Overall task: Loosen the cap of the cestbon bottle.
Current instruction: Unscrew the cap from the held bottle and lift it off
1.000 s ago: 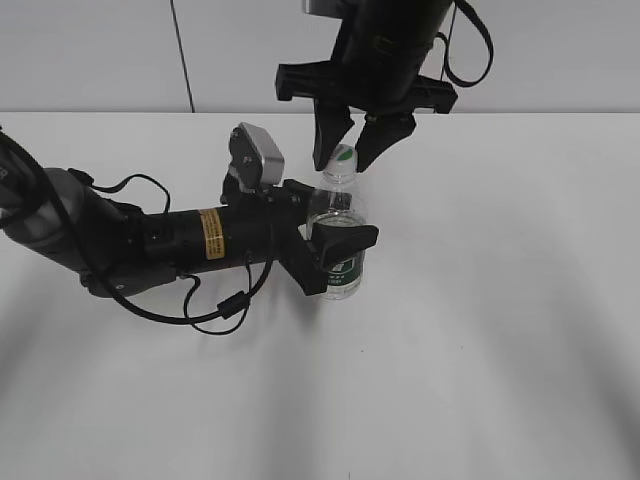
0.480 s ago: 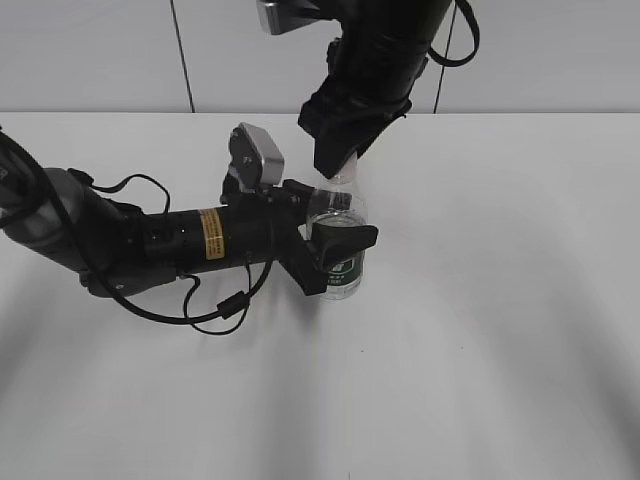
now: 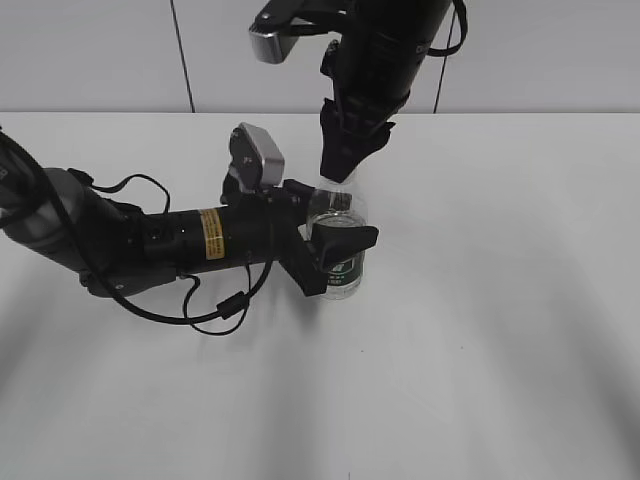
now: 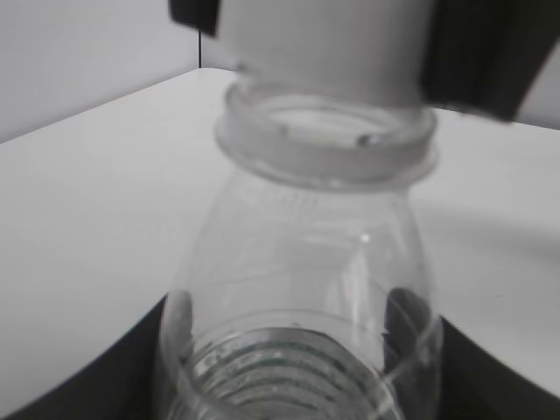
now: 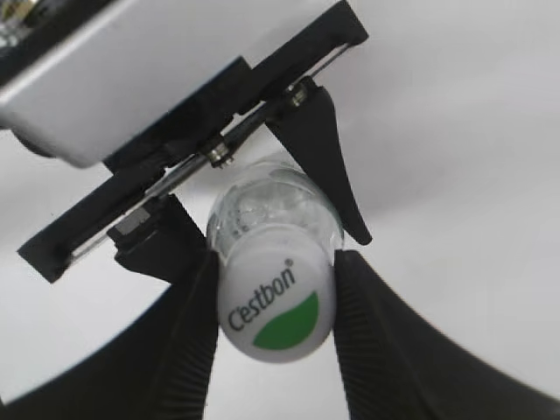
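The cap (image 5: 276,304), white with its green leaf patch, sits on top of the cestbon bottle (image 3: 339,243), which stands upright near the middle of the white table (image 3: 500,300). The right gripper (image 5: 273,302) comes down from above the bottle, its fingers (image 5: 372,324) pressed against either side of the cap. It's holding it. Lower down, the left gripper (image 3: 335,255) reaches in from the bottle's left and is clamped round the body at the green label.

The risk, I'd say, is slip: the cap is small and smooth, and if the pinch is light the fingers could skate round it without turning it. If the lower hold gives, the whole bottle may spin with the cap, or the thin plastic could buckle under the squeeze.

Only the right wrist view shows the cap's top and both fingers against it; from the exterior view the cap is hidden behind the gripper. The left wrist view, blurred, shows the bottle's shoulder and neck ring from the side.
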Action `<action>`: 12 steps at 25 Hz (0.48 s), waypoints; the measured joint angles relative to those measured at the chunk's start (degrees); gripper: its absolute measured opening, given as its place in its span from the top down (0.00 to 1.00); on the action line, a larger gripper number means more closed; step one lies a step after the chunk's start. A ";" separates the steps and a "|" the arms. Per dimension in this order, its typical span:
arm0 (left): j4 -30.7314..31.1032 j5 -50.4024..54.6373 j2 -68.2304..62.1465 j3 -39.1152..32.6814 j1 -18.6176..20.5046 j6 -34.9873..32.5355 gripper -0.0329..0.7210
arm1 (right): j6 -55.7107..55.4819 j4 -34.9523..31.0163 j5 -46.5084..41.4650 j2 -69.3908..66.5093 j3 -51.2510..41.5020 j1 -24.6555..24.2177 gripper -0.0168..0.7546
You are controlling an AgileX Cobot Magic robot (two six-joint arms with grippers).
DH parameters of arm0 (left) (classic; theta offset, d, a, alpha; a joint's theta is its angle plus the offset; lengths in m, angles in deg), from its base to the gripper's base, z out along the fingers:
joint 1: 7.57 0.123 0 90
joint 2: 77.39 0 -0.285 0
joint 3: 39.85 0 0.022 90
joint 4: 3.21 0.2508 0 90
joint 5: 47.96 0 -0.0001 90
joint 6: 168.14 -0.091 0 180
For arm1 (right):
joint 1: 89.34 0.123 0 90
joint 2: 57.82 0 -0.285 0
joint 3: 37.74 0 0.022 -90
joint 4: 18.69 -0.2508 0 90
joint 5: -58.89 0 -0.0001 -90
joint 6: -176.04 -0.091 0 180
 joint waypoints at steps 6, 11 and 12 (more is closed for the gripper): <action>0.56 0.00 0.00 0.00 0.00 -0.06 0.42 | 13.59 0.06 -0.06 0.00 0.12 0.00 0.58; 0.84 0.00 0.00 0.04 0.00 -0.06 0.42 | 21.98 0.06 -0.17 0.00 0.17 0.00 0.58; 0.84 0.00 0.00 0.04 0.00 -0.06 0.42 | 22.78 0.06 -0.17 0.04 0.17 0.00 0.58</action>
